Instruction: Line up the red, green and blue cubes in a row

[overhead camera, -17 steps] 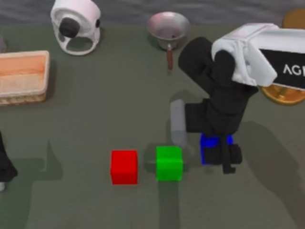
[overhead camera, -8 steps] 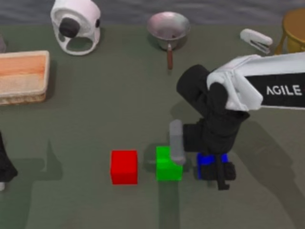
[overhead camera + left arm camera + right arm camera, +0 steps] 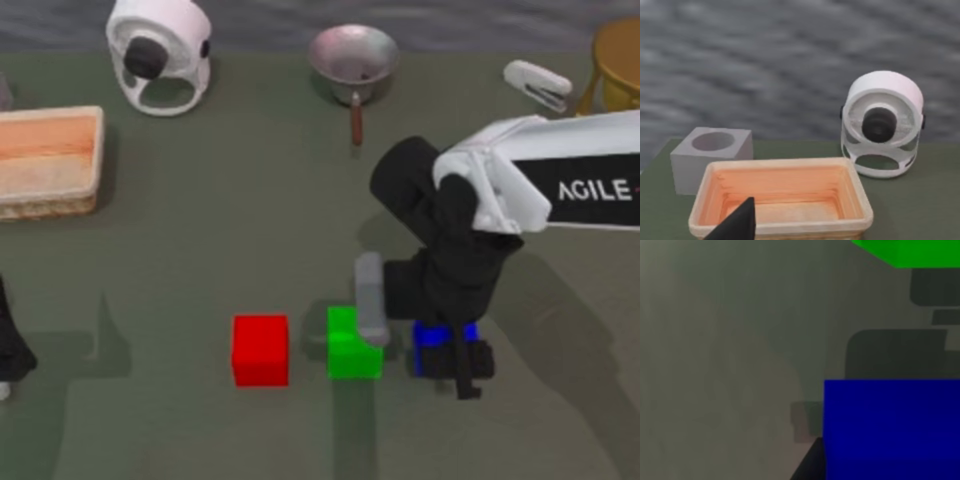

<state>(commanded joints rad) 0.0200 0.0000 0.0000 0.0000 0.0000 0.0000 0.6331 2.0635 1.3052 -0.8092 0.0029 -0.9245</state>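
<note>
The red cube (image 3: 261,349) and the green cube (image 3: 350,345) sit side by side near the table's front. The blue cube (image 3: 432,335) rests just right of the green one, level with both, mostly covered from above by my right gripper (image 3: 447,350), which is shut on it. In the right wrist view the blue cube (image 3: 890,430) fills the near corner with a dark finger (image 3: 812,465) against its side, and the green cube (image 3: 910,252) lies a small gap beyond. My left gripper (image 3: 8,350) is parked at the left edge, open.
An orange-lined tray (image 3: 45,160) lies at the left, with a grey holed block (image 3: 710,157) behind it. A white round device (image 3: 160,55), a metal bowl (image 3: 352,55), a white stapler (image 3: 538,85) and a wooden stool (image 3: 615,60) line the back edge.
Since a second ago my right gripper has brought the blue cube forward and a little left, down beside the green cube. It has held still for the last half second.
</note>
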